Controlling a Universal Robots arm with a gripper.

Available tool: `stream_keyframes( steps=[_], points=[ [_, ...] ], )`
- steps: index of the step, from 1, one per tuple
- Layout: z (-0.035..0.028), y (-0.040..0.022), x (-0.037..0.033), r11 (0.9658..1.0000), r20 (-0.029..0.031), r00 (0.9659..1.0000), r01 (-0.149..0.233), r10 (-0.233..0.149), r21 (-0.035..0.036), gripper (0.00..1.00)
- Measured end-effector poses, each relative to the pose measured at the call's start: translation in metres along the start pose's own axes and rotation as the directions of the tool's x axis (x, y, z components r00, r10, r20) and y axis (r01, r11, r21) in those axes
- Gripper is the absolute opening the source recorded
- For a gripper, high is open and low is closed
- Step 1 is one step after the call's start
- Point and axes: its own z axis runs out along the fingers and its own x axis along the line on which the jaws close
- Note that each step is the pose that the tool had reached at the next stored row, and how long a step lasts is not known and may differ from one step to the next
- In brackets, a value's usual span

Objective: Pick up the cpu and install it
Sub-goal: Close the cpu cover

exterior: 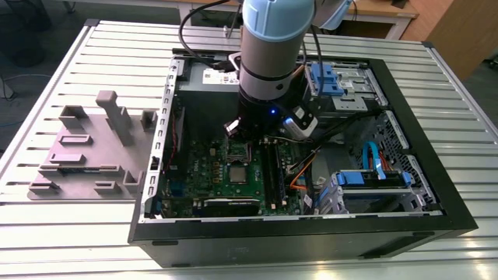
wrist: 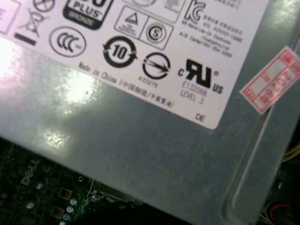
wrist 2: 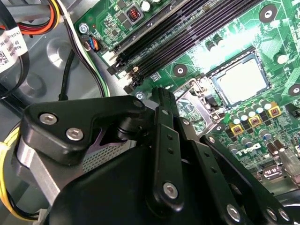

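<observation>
The cpu (exterior: 235, 173) is a small silver square lying flat on the green motherboard (exterior: 202, 175) inside the open computer case. The second wrist view shows the cpu (wrist 2: 243, 79) inside a dark frame. Beside it is the socket's open metal cover frame, also seen in the exterior view. My gripper (exterior: 235, 135) hangs from the arm just above the cover frame, a short way from the cpu. In the second wrist view the gripper (wrist 2: 161, 93) points down at the cover frame's edge, and I see nothing in it.
A grey power supply box (wrist: 140, 117) with a white label stands at the back of the case (exterior: 206, 76). Black memory slots (wrist 2: 187, 37) run beside the socket. Blue drive bays (exterior: 330, 79) and orange cables (exterior: 300, 175) sit on the exterior view's right. A grey fixture (exterior: 86, 151) lies on the slatted table.
</observation>
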Motion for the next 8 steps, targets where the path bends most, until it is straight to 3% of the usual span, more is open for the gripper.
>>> stream_keyframes(
  steps=[8],
  points=[
    [0.0001,0.0013,0.0028,1.0,0.0038,1.0,0.0,0.0,0.0003,0.11]
  ],
)
